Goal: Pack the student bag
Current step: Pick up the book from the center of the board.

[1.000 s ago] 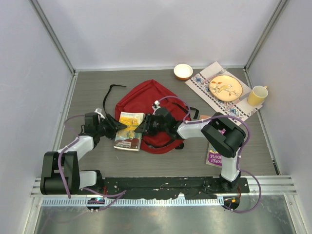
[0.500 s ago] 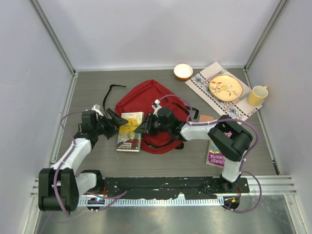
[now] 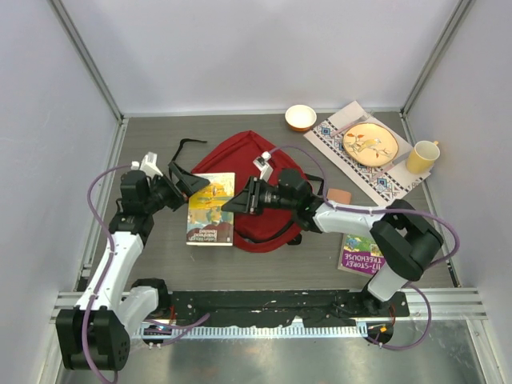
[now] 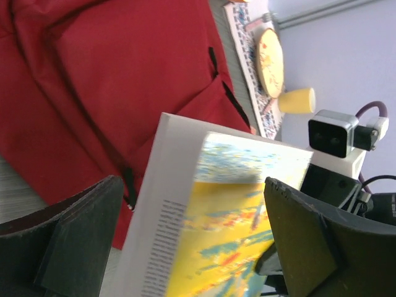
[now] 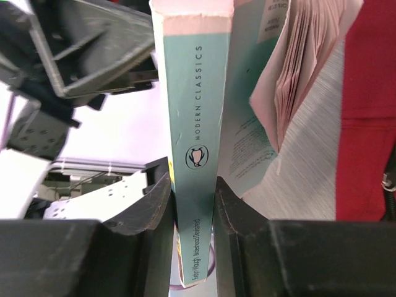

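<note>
The student bag [image 3: 250, 164] is a red backpack lying flat mid-table; its red fabric fills the left wrist view [image 4: 111, 74] and the right edge of the right wrist view [image 5: 370, 124]. A yellow-covered paperback [image 3: 210, 210] is held up in the air over the bag's left edge. My right gripper [image 3: 240, 203] is shut on its teal spine [image 5: 195, 124], one finger pressed against each side [image 5: 193, 207]. My left gripper [image 3: 190, 184] stands wide open at the book's far left corner. The cover [image 4: 235, 229] shows between its fingers [image 4: 68, 241] and neither pad clamps it.
At the back right are an orange bowl [image 3: 300, 117], a patterned mat with a plate [image 3: 370, 144] and a yellow mug [image 3: 422, 156]. A purple book [image 3: 360, 252] lies beside the right arm's base, with a small pink block [image 3: 340, 195] nearby. A black strap [image 3: 188, 148] trails left of the bag.
The left gripper opened wide and rose, letting go of the book. The right gripper closed on the spine and now holds the book, which shifted slightly away from me.
</note>
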{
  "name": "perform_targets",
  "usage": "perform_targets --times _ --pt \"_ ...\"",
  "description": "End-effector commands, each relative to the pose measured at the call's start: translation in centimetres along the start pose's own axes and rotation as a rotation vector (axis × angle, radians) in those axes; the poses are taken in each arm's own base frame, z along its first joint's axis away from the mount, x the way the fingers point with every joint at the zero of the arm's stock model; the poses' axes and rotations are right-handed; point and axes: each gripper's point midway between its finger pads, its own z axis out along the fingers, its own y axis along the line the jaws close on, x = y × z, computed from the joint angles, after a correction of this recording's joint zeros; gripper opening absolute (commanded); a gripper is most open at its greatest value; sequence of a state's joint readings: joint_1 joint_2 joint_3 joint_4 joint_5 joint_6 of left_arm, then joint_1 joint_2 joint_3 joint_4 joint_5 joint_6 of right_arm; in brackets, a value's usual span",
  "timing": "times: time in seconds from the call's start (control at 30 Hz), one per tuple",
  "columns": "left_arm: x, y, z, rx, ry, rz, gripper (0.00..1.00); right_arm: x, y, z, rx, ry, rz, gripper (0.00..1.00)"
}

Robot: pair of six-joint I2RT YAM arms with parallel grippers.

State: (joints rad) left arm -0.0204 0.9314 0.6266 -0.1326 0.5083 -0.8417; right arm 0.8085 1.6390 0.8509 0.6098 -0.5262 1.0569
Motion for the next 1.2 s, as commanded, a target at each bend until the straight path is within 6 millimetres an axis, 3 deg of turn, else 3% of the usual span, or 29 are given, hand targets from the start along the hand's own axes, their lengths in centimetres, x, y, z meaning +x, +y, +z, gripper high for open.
perform_targets --times 0.0,0.17,0.3,0.7,1.0,1.17 --pt "-0.5 -4.0 -0.3 0.175 0.022 0.035 1.00 -3.6 10.9 -3.7 -0.322 -0.101 -0.170 0.01" --pt "-0.8 -5.9 -0.2 0.299 0.021 0.020 1.00 -4.4 13.8 -5.8 -0.412 -0.113 -0.198 0.01" --pt "-1.3 -8.7 -0.8 0.465 0.019 0.017 1.00 -4.7 16.0 -7.4 -0.515 -0.120 -0.207 0.01" --pt "-1.0 -13.3 -2.6 0.682 0.082 0.015 0.99 -5.9 17.2 -9.5 -0.598 -0.134 -0.207 0.01" --pt "-0.2 -16.3 -5.2 0.889 0.158 0.031 1.00 -7.2 16.3 -10.1 -0.568 -0.158 -0.216 0.02" --pt "0.1 -16.8 -5.7 0.937 0.181 0.031 0.81 -7.8 15.7 -10.5 -0.545 -0.169 -0.220 0.02"
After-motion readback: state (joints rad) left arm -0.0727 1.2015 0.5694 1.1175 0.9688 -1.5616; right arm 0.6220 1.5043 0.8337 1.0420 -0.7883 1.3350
